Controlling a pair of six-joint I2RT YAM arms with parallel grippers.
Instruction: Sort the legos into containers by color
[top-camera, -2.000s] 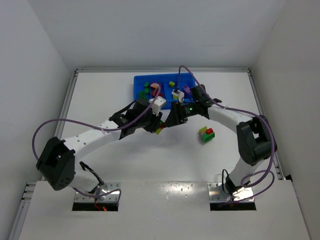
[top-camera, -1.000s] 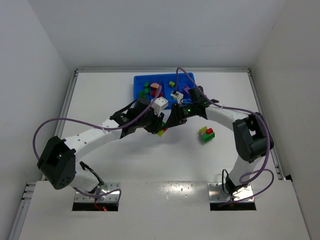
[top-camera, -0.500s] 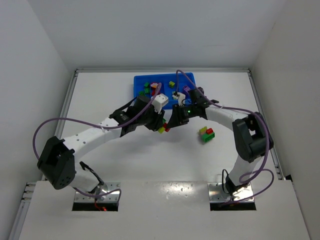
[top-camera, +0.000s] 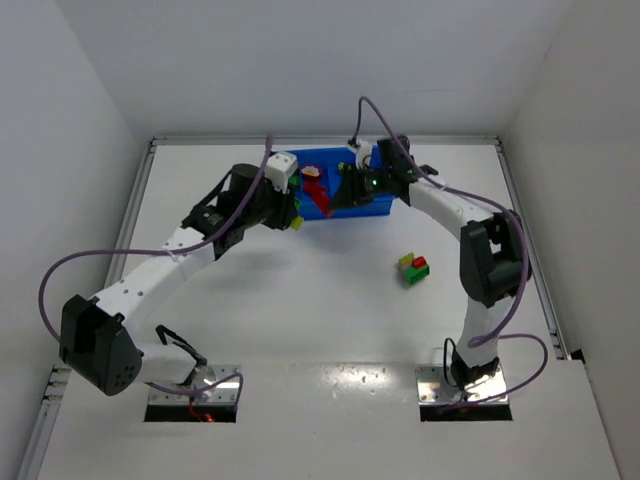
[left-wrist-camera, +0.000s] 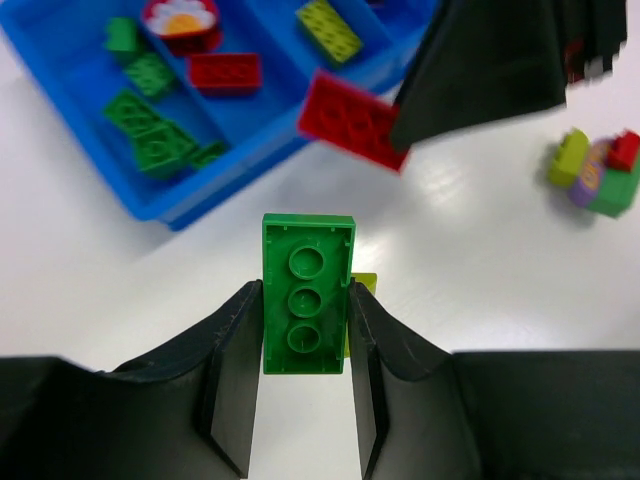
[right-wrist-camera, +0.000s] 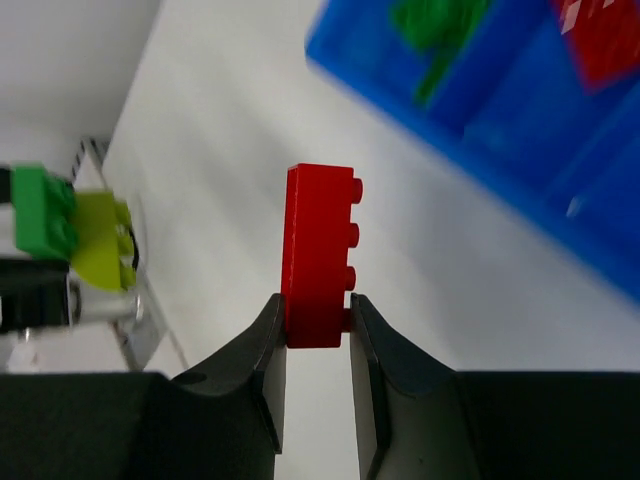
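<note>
My green brick (left-wrist-camera: 307, 290) hides most of the lime brick (left-wrist-camera: 365, 284) behind it. In my right wrist view the blue tray (right-wrist-camera: 520, 135) is blurred, cut off at top and right.

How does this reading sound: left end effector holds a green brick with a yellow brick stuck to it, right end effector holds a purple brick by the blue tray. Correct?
No: the right end effector grips a red brick, not a purple one, as the right wrist view shows. The left end effector holds a green brick with a yellow brick attached, near the blue tray.
</note>
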